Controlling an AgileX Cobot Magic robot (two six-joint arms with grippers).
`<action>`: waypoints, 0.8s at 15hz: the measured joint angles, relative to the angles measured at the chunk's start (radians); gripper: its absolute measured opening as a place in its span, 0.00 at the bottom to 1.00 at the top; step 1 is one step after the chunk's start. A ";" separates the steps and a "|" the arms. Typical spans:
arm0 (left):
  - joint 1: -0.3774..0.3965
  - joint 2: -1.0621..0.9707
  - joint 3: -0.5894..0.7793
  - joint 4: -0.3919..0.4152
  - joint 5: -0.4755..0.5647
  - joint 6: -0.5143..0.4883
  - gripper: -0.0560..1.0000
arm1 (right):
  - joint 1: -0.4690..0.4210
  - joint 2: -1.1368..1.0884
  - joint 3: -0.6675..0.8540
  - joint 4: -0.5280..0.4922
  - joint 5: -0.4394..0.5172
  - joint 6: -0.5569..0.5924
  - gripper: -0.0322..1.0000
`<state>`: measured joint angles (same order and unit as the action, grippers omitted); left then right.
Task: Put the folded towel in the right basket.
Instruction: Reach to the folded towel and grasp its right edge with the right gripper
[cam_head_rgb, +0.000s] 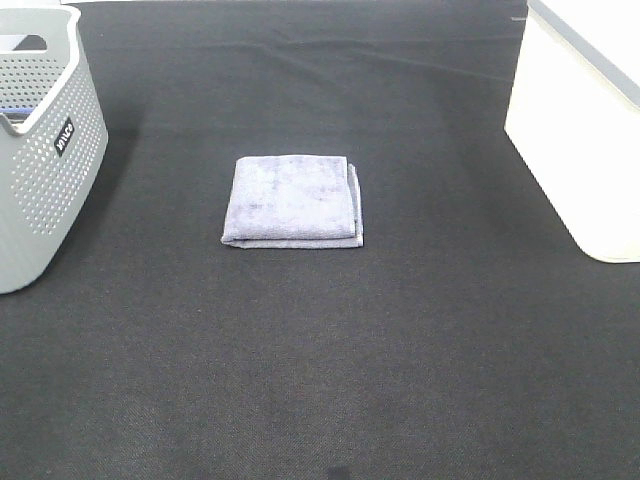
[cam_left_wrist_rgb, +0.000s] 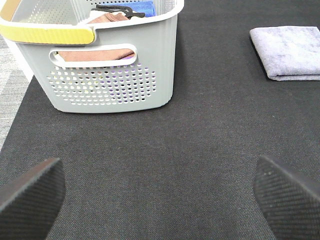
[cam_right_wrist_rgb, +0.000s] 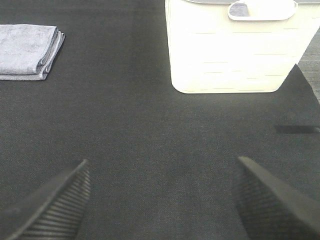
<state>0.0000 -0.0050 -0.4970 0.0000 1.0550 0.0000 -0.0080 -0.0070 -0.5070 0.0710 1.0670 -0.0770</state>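
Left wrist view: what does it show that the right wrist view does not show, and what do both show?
Only the left wrist view: the grey perforated basket with a yellow band on its rim, a brown cloth and a blue cloth inside it, and the left gripper, open. Only the right wrist view: the white basket and the right gripper, open. Both: the folded towel lying flat on the black mat, apart from either basket and held by no gripper.

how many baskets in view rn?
2. A grey perforated basket at the left edge of the exterior view and a white basket at the right edge, with the folded towel between them. The frame crops both; more could sit outside it.
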 joint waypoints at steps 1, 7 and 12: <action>0.000 0.000 0.000 0.000 0.000 0.000 0.98 | 0.000 0.000 0.000 0.000 0.000 0.000 0.75; 0.000 0.000 0.000 0.000 0.000 0.000 0.98 | 0.000 0.000 0.000 0.000 0.000 0.000 0.75; 0.000 0.000 0.000 0.000 0.000 0.000 0.98 | 0.000 0.000 0.000 0.000 0.000 0.000 0.75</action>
<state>0.0000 -0.0050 -0.4970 0.0000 1.0550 0.0000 -0.0080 -0.0070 -0.5070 0.0710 1.0670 -0.0770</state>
